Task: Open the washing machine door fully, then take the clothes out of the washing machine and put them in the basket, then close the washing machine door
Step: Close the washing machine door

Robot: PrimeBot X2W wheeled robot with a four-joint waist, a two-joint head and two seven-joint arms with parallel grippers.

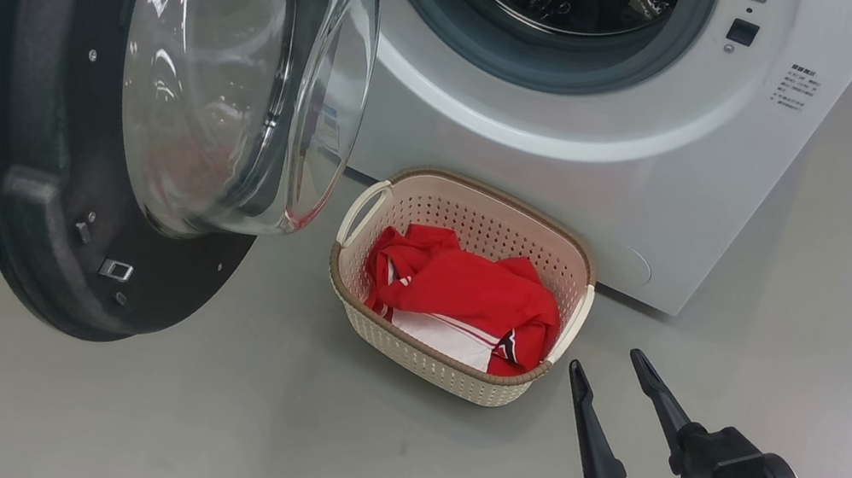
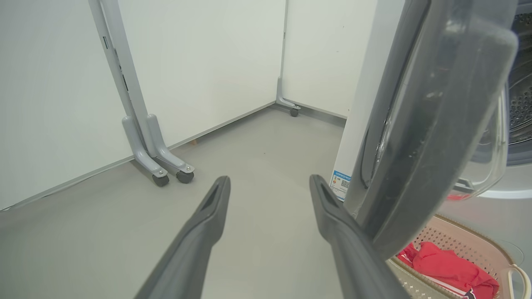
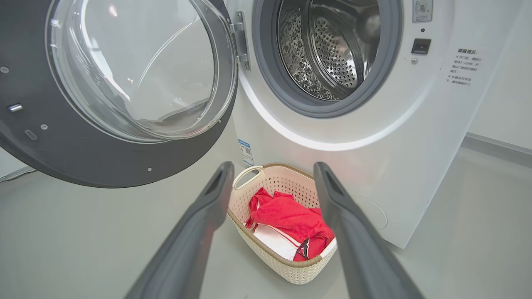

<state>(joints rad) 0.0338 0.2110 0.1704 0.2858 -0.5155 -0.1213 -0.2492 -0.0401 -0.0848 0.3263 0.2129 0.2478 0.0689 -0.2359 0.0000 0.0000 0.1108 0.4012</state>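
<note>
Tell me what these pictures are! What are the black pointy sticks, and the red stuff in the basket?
The sticks are a robot's fingers: it has two arms, each ending in a two-fingered gripper. One picture comes from a camera on its head, looking down. The other two come from cameras on its wrists, looking along the left gripper and the right gripper. Both are open and hold nothing. On the grey floor stands a white washing machine with its round black door swung open. The red stuff is clothes, lying in the cream basket in front of the machine.
</note>
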